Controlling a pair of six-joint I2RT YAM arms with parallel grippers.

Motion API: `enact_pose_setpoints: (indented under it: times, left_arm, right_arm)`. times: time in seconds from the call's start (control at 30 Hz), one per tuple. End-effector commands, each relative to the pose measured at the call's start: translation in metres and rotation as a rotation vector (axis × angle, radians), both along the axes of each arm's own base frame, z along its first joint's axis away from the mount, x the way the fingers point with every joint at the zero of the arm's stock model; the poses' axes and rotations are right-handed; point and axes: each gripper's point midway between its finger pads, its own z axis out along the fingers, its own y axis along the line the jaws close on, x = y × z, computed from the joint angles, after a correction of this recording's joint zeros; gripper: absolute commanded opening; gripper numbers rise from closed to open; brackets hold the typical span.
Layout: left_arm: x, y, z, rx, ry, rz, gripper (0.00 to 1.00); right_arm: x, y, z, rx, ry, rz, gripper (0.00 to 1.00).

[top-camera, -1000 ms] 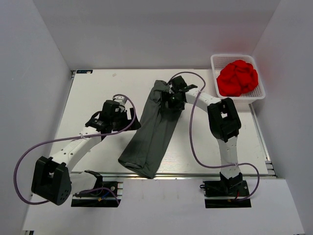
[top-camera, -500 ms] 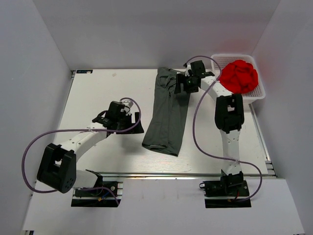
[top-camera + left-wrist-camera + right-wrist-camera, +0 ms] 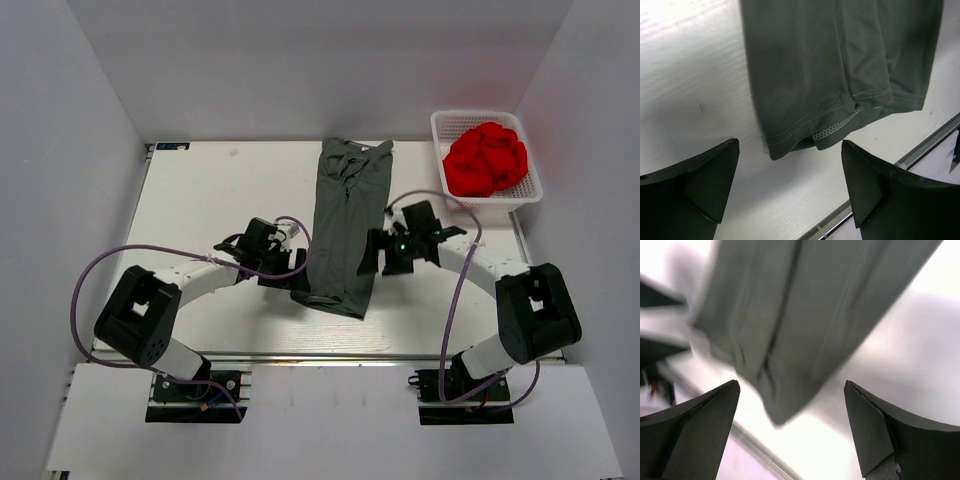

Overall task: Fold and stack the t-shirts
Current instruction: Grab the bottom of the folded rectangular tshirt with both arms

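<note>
One dark grey t-shirt lies folded into a long narrow strip running from the back of the table toward the front. Its stitched hem end points at the near edge. My left gripper is open and low at the hem's left corner, with the corner just ahead of its fingers and nothing between them. My right gripper is open beside the strip's right edge. The right wrist view is blurred, with grey cloth ahead of the open gripper.
A white basket at the back right holds a bunched red cloth. The table's front rail runs close in front of the hem. White walls enclose the table on three sides.
The right gripper has left the shirt's collar end and swung down to its right side. The left arm has moved right to the hem corner. The shirt was pulled toward the back, then lay still.
</note>
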Motion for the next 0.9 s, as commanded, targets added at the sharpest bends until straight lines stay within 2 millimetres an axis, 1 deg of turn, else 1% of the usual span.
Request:
enact_pose_setpoints:
  times: [0.0,0.03,0.07,0.1,0.13,0.17,0.2,0.23,0.3,0.33,0.37,0.4,0.47,0.5,0.57,0.6,0.63,0.7,0.73,0.77,0.8,0.83,0.87]
  left_arm:
    - [-0.010,-0.005,-0.003,-0.002,-0.009,-0.059,0.91]
    - [-0.011,-0.002,-0.007,0.012,-0.004,-0.052,0.88]
    - [-0.018,-0.001,-0.011,0.021,0.011,-0.063,0.83]
    - [-0.023,0.004,-0.018,0.040,0.024,-0.056,0.80]
    - [-0.027,0.003,-0.018,0.041,0.025,-0.067,0.76]
    - [-0.028,0.005,-0.021,0.046,0.028,-0.054,0.71]
    - [-0.027,0.005,-0.023,0.045,0.027,-0.038,0.68]
    - [-0.031,0.004,-0.026,0.047,0.029,-0.048,0.66]
    - [-0.028,0.001,-0.026,0.034,0.026,-0.034,0.59]
    - [-0.029,0.002,-0.030,0.042,0.039,-0.034,0.57]
    - [-0.028,-0.002,-0.029,0.034,0.026,-0.043,0.55]
    - [-0.024,-0.003,-0.030,0.043,0.024,-0.037,0.48]
    - [-0.020,-0.006,-0.031,0.037,0.025,-0.029,0.41]
    - [-0.021,-0.005,-0.034,0.043,0.034,-0.029,0.35]
    - [-0.021,-0.005,-0.034,0.043,0.034,-0.029,0.30]
    - [-0.023,-0.007,-0.034,0.043,0.034,-0.038,0.25]
    - [-0.023,-0.007,-0.034,0.043,0.034,-0.038,0.20]
    - [-0.021,-0.011,-0.026,0.019,0.011,-0.043,0.01]
    - [-0.024,-0.011,-0.027,0.010,0.017,-0.051,0.00]
    - [-0.026,-0.014,-0.026,-0.005,0.026,-0.063,0.00]
    - [-0.025,-0.016,-0.021,-0.021,0.006,-0.079,0.00]
    - [-0.024,-0.017,-0.018,-0.026,-0.002,-0.079,0.00]
    - [-0.027,-0.019,-0.017,-0.043,0.009,-0.094,0.00]
  right_arm:
    - [-0.065,0.019,-0.013,0.093,0.197,0.065,0.90]
    - [-0.076,0.021,-0.016,0.089,0.219,0.086,0.90]
    - [-0.086,0.019,-0.020,0.084,0.250,0.083,0.90]
    - [-0.096,0.018,-0.027,0.077,0.284,0.080,0.90]
    - [-0.108,0.020,-0.032,0.075,0.317,0.094,0.90]
    - [-0.111,0.023,-0.034,0.090,0.339,0.090,0.90]
    - [-0.120,0.023,-0.040,0.090,0.363,0.102,0.90]
    - [-0.124,0.025,-0.045,0.089,0.372,0.112,0.90]
    - [-0.126,0.025,-0.053,0.071,0.393,0.105,0.90]
    - [-0.127,0.025,-0.055,0.066,0.394,0.109,0.89]
    - [-0.126,0.026,-0.055,0.064,0.393,0.112,0.87]
    - [-0.126,0.028,-0.057,0.060,0.398,0.118,0.82]
    - [-0.127,0.031,-0.057,0.061,0.398,0.127,0.76]
    - [-0.125,0.032,-0.059,0.056,0.393,0.123,0.69]
    - [-0.122,0.030,-0.063,0.030,0.379,0.112,0.55]
    - [-0.120,0.031,-0.064,0.027,0.375,0.111,0.43]
    - [-0.120,0.030,-0.065,0.025,0.373,0.114,0.39]
    - [-0.118,0.031,-0.067,0.024,0.354,0.119,0.33]
    - [-0.110,0.032,-0.069,0.025,0.325,0.111,0.24]
    - [-0.108,0.034,-0.068,0.030,0.316,0.117,0.19]
    - [-0.108,0.035,-0.068,0.036,0.310,0.126,0.13]
    - [-0.106,0.038,-0.068,0.049,0.303,0.134,0.00]
    - [-0.107,0.039,-0.067,0.056,0.304,0.143,0.00]
